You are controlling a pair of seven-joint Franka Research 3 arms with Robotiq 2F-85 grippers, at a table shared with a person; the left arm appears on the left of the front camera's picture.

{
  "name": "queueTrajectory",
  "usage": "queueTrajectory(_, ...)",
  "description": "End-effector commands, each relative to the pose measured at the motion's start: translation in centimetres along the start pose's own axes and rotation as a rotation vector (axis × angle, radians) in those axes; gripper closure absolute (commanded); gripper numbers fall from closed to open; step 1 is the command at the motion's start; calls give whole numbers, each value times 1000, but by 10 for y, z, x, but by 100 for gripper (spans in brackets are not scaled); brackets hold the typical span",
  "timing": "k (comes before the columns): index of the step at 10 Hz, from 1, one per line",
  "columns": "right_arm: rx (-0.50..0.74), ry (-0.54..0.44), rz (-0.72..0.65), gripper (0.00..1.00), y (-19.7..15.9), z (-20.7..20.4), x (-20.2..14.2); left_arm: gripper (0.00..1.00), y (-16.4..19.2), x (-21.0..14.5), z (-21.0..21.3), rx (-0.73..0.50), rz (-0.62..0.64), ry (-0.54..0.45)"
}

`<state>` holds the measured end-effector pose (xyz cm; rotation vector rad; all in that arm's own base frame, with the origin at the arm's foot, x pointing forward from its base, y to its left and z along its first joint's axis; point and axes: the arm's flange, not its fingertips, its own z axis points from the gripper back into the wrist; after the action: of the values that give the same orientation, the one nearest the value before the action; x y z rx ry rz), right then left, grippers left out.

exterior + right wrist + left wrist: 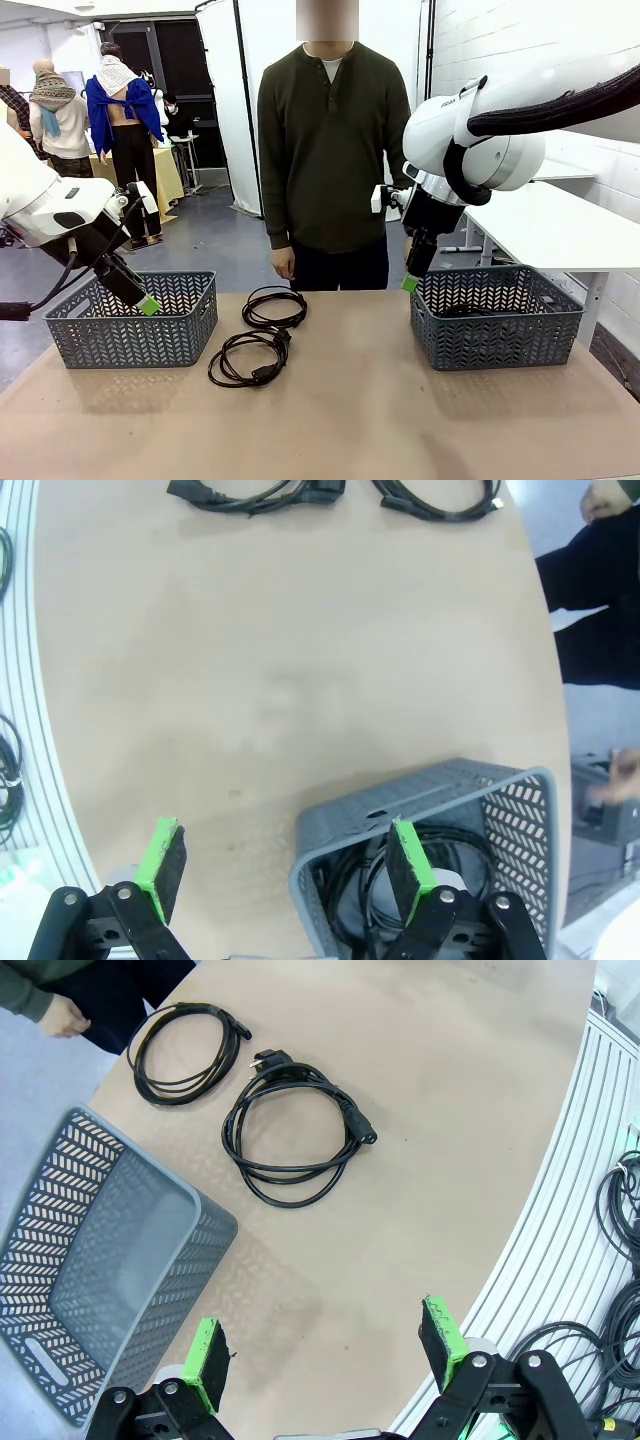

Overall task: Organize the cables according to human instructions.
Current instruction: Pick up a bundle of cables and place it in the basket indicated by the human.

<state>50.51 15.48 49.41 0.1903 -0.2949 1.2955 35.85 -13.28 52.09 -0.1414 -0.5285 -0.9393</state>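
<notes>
Mesh of the right basket (497, 340) hides most of the cables (455, 845) inside it, so they cannot be counted. The right gripper (287, 865) hangs over that basket's left wall, jaws spread, holding nothing. The far coil (185, 1088) and near coil (358, 1125) lie mid-table, right of the left gripper (325, 1345), which is likewise spread and sits beside the left basket (130, 330).

1. We enter this as a robotics lab, not a home or a shop.
2. White left arm (50, 205) and white right arm (480, 140), both set at one brown desk (400, 420).
3. Ribbed aluminium frame (570, 1190) along the desk edge, with loose black cords (622, 1195) beside it.
4. White partition screens (222, 100), painted brick wall (500, 40), bare grey floor (200, 240).
5. White side desk (560, 230); we note a person (325, 150) standing across from the arms.
</notes>
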Motion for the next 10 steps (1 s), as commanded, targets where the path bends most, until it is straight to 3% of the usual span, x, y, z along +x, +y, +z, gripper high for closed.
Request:
queueTrajectory(1, 4, 3, 0, 0, 0, 1, 0, 0, 2, 0, -1, 9, -2, -7)
queueTrajectory(10, 4, 3, 0, 0, 0, 1, 0, 0, 2, 0, -1, 9, -2, -7)
